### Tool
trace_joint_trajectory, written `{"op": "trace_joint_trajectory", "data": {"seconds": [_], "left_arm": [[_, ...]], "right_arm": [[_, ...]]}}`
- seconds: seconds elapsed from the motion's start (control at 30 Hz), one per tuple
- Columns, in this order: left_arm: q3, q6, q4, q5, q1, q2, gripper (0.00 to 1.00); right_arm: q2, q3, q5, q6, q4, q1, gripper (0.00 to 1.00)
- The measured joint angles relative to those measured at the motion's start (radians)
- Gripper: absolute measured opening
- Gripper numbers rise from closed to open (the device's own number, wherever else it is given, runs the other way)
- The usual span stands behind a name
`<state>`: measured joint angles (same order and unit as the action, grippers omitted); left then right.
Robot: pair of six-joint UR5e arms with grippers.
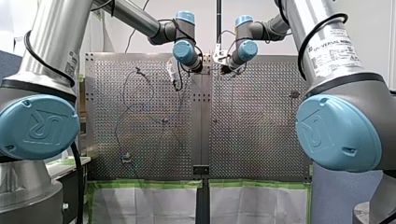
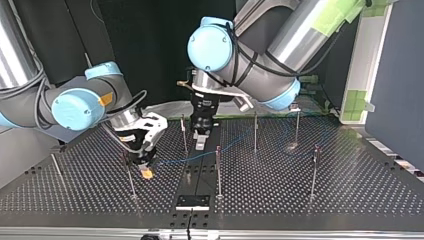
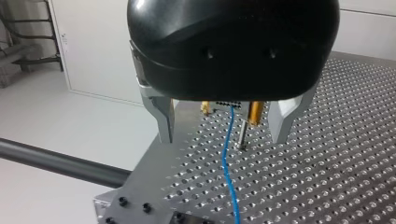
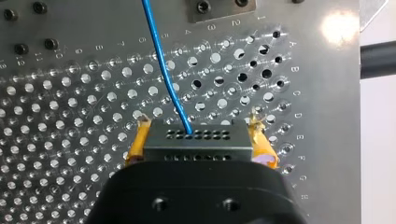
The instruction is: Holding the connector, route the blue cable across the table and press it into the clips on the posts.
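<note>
Closest to the right wrist camera, my right arm's jaws are clenched on the connector (image 4: 210,144), a dark block with rows of small holes, pinched between two yellow pads (image 4: 137,144). From its holed face the blue cable (image 4: 161,70) runs ahead over the perforated desk (image 4: 70,116). Seen from the top view, this connector hangs low over the desk, between the centre seam and the side edge at that view's left, nearer the seam, just beside a thin post (image 2: 131,177). From there the cable crosses the seam toward the opposite side edge, passing among other posts (image 2: 255,131); whether it sits in any clip I cannot tell. My left arm's jaws are released: their metal fingers (image 3: 161,116) stand wide apart above the desk by the seam, the cable passing between them and touching neither. Another post (image 3: 241,135) stands just beside the cable there, ahead of the fingers.
</note>
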<state>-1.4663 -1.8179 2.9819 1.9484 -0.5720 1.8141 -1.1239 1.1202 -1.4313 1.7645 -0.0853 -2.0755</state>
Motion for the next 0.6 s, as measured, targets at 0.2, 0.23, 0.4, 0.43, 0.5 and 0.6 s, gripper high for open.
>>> {"op": "trace_joint_trajectory", "data": {"seconds": [0.2,0.23,0.4,0.43,0.5,0.6], "left_arm": [[0.06,0.016,0.009,0.032,-0.02,0.058,1.0],[0.068,0.017,0.007,0.038,-0.022,0.065,1.0],[0.112,0.017,-0.003,0.055,-0.025,0.078,1.0],[0.12,0.017,-0.003,0.056,-0.025,0.08,1.0],[0.138,0.017,-0.002,0.055,-0.025,0.087,1.0],[0.157,0.017,0.004,0.048,-0.026,0.104,1.0]], "right_arm": [[-0.02,0.021,0.0,-0.002,-0.002,0.001,0.0],[-0.025,0.028,0.0,-0.003,-0.002,0.002,0.0],[-0.039,0.055,0.001,-0.014,-0.002,0.006,0.0],[-0.041,0.058,0.001,-0.016,-0.002,0.006,0.0],[-0.043,0.06,0.001,-0.017,-0.002,0.007,0.0],[-0.045,0.062,0.002,-0.018,-0.002,0.008,0.0]]}}
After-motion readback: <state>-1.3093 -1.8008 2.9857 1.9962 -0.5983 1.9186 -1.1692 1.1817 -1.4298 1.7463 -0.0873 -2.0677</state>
